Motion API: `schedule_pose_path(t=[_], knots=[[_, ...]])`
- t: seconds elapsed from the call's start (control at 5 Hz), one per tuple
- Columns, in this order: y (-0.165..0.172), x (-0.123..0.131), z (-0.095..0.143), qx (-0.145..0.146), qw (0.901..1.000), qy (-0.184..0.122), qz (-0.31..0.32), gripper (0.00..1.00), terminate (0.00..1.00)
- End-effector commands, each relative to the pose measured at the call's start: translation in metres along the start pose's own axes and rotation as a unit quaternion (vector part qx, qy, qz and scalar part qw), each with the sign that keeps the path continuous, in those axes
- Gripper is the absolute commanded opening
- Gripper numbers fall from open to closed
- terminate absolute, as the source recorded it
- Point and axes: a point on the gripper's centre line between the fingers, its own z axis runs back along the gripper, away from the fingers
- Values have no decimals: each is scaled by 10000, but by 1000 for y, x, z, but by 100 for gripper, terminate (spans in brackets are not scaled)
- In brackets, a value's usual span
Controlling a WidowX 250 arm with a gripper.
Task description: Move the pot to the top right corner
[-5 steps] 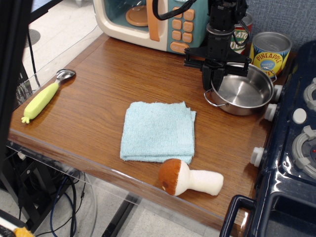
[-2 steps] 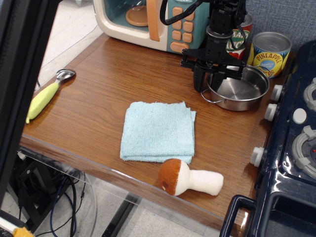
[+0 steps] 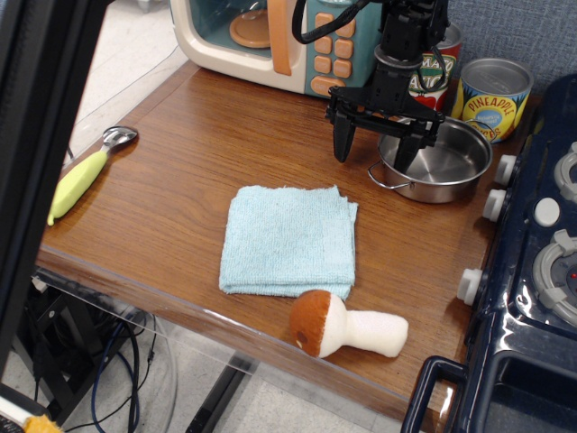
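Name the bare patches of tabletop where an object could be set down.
Free: between the scoop, microwave and blue cloth; also right of the cloth toward the stove. Crowded: the far right corner, with pot, cans and open tool.

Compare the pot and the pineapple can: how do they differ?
The pot is shallow, open-topped bare steel with wire loop handles; the pineapple can is taller, closed on top, and wears a yellow and blue printed label. The pot is wider and sits nearer the table's front; the can stands behind it. Both are round, shiny metal, upright.

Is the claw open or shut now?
Open. The claw has its two fingers spread wide, one outside the pot on its left and one over its bowl, gripping nothing.
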Motion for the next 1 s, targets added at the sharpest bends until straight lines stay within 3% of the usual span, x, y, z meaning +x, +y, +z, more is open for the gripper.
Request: schedule_pose_path(t=[0.0,0.2,0.8], knots=[[32,11,80,-533,9949,-817,270,100,0],[42,6,91,-561,9938,-933,242,100,0],[42,6,91,-561,9938,-933,242,100,0]])
